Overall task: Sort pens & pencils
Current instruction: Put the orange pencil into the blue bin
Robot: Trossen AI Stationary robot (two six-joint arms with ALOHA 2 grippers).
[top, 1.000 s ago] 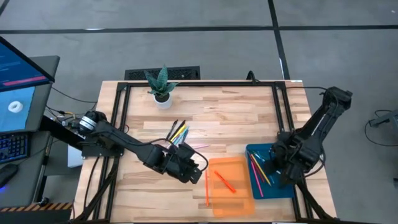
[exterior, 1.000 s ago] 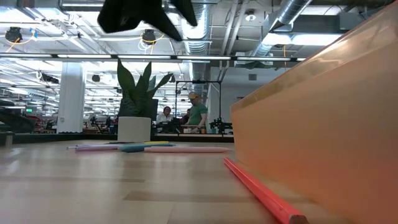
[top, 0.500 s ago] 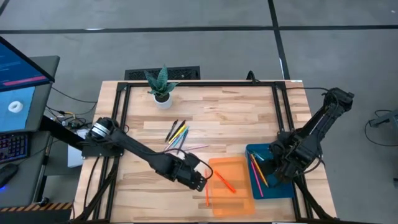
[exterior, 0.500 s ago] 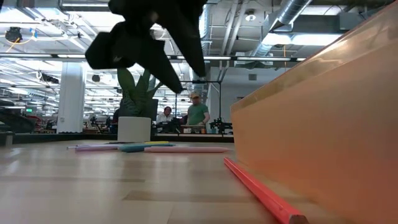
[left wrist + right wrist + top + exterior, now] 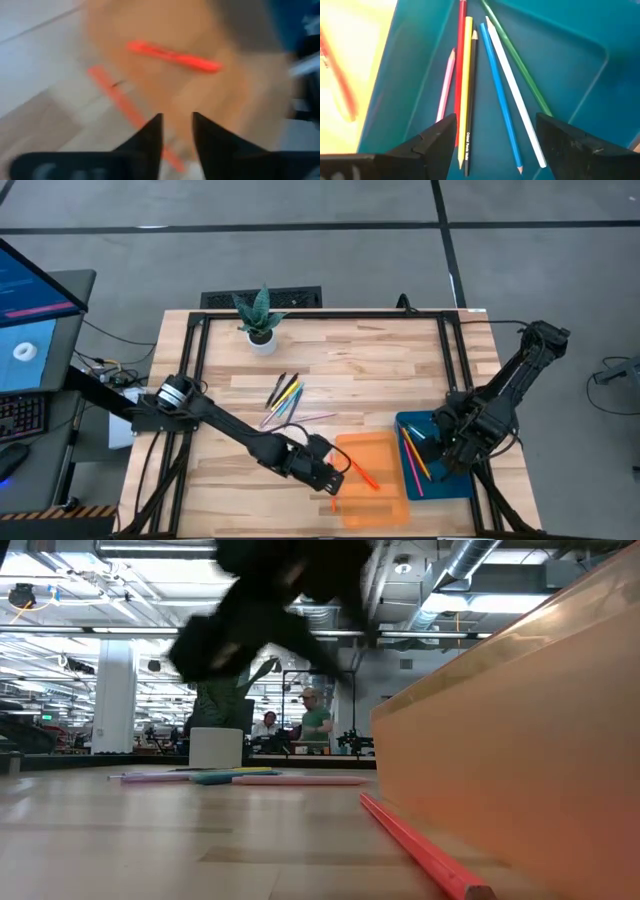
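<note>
While the left gripper (image 5: 328,477) has been swept from beside the loose pile (image 5: 284,396) to the middle of the orange tray's left edge, its fingers (image 5: 150,137) are seen set narrow, with a slim gap and nothing between them. An orange stick (image 5: 131,111) is seen lying on the table just beyond the fingertips, along the tray's outer wall; a red pen (image 5: 174,56) is seen farther ahead, inside the tray. The orange stick is judged to be the next pick, though whether the jaws are closing or merely narrowed cannot be told. The pile of unsorted sticks is left well behind this gripper, toward the plant (image 5: 258,317), so much sorting is judged to remain.

Further right, the right gripper (image 5: 436,448) is held over the blue tray (image 5: 452,485) with its fingers (image 5: 432,136) now spread wide and empty, where a second ago they were nearly shut. A release is judged to have just been made. Below and ahead of the fingers, pencils are laid side by side in the tray: pink (image 5: 446,82), red (image 5: 460,65), yellow (image 5: 465,85), black (image 5: 471,100), blue (image 5: 500,97), white (image 5: 516,95) and green (image 5: 519,60).

Small print is borne by the black pencil near its end, but it cannot be read.
</note>
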